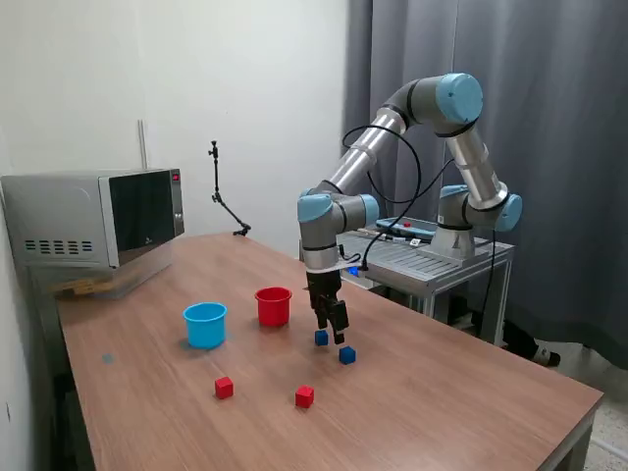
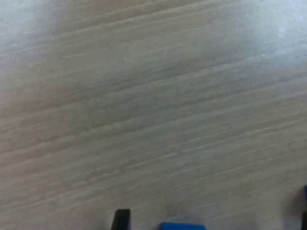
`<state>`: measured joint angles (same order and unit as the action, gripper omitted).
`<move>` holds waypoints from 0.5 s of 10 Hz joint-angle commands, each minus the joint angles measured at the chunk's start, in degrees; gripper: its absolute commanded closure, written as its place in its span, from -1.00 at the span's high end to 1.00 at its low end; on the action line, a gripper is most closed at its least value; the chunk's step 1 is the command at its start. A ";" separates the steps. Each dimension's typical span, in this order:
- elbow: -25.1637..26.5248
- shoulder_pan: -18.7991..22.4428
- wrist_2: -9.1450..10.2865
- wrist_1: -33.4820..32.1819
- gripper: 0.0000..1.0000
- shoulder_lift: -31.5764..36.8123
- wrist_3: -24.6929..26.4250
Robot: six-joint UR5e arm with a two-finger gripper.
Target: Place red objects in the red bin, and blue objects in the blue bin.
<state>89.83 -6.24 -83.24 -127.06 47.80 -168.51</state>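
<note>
Gripper: points down at the table, fingers low over the wood; the jaws look parted, with a blue cube at their tips. Whether the fingers touch the cube I cannot tell.
Finger: one dark tip shows at the edge of the wrist view, blurred.
Near blue cube: on the table right at the gripper's tips, on the exterior view's left side of them; in the wrist view a blue edge shows just beside the dark fingertip.
Second blue cube: on the table just beside the first, toward the camera and the exterior view's right, apart from the gripper.
Red cubes: both on the table nearer the camera, one toward the exterior view's left, the other more to the right; well apart from each other and from both cups.
Red cup: upright on the table, near the gripper on the exterior view's left.
Blue cup: upright, just left of the red cup in the exterior view, not touching it.
Table: brown wood grain; fills nearly all the wrist view.
Microwave: at the far left corner of the table in the exterior view, door closed.
</note>
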 commanded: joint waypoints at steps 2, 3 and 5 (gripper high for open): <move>-0.18 0.00 -0.16 -0.03 1.00 -0.16 -0.06; -0.27 -0.08 -0.16 -0.03 1.00 -0.16 -0.06; -0.27 -0.17 -0.60 -0.38 1.00 -0.77 -0.06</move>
<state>89.60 -6.33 -83.54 -127.18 47.44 -168.57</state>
